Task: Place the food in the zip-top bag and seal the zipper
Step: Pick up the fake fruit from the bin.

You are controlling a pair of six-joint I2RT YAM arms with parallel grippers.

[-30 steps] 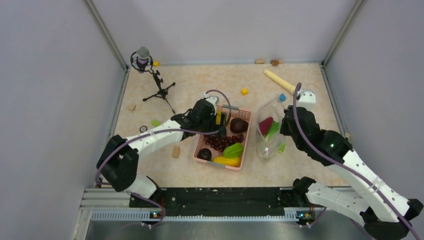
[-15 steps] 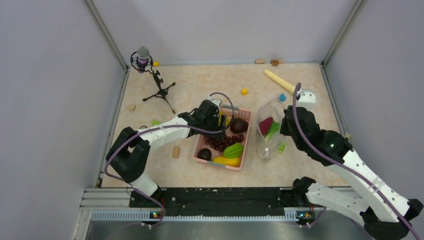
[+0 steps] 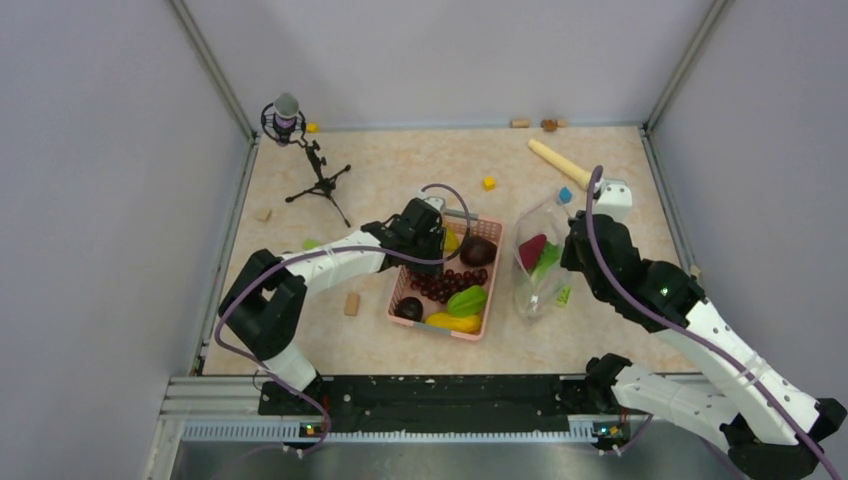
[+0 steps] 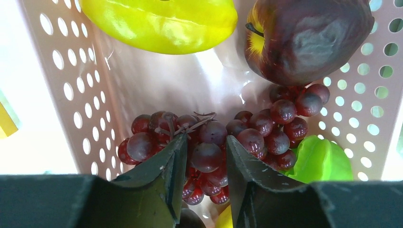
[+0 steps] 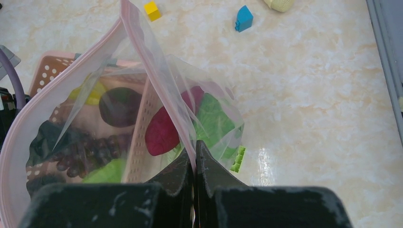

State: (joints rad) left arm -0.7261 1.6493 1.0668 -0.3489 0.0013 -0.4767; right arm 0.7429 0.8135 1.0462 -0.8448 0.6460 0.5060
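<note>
inside the pink basket in the middle of the counter, the left arm reaches down with its jaws narrowly parted, holding nothing. a bunch of dark red grapes lies right below and between the two tips. the bunch's long axis runs side to side across the basket floor, the same line on which the jaws close, so they would pinch its middle near the twiggy stem rather than span its length. the tips seem to brush the grapes, though the close wrist view does not make contact certain. a yellow fruit and a dark purple-brown fruit sit beyond the bunch, and a green pod is just beside it. the left arm is much the nearer to this food. just beside the basket's right side stands the zip-top bag, its mouth gaping toward the basket. the right arm's jaws are clamped tight on the pinkish zipper edge, holding it up. a magenta sweet potato and the lettuce are already inside.
</note>
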